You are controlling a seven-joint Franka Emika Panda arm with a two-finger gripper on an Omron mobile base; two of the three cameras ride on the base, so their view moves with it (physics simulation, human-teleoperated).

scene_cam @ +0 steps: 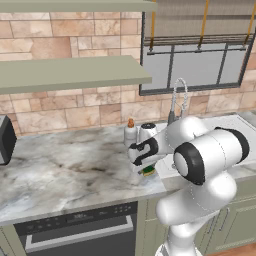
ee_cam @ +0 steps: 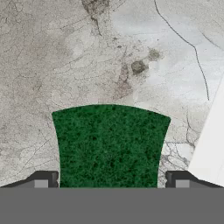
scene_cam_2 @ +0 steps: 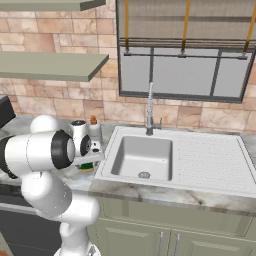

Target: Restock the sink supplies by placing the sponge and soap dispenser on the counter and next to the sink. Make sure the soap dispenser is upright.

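The green sponge (ee_cam: 111, 146) lies flat on the marble counter (ee_cam: 109, 52), just left of the sink's pale rim. My gripper (ee_cam: 111, 181) points down over it, open, one fingertip (ee_cam: 43, 179) on each side of the sponge and a narrow gap at the right one. From the base, the sponge (scene_cam: 148, 171) shows under my hand (scene_cam: 144, 152) at the counter's (scene_cam: 65, 170) front edge. The soap dispenser (scene_cam: 130, 132), with its orange top, stands upright behind my hand. From the right, the dispenser (scene_cam_2: 93, 129) stands left of the sink (scene_cam_2: 125, 155), with the sponge (scene_cam_2: 87, 167) in front of it.
The chrome faucet (scene_cam_2: 150, 110) rises behind the basin, and the ribbed drainboard (scene_cam_2: 210, 157) lies to its right. A dark appliance (scene_cam: 5, 140) stands at the counter's far left. A shelf (scene_cam: 75, 72) hangs above, and the dishwasher panel (scene_cam: 80, 230) sits below the counter.
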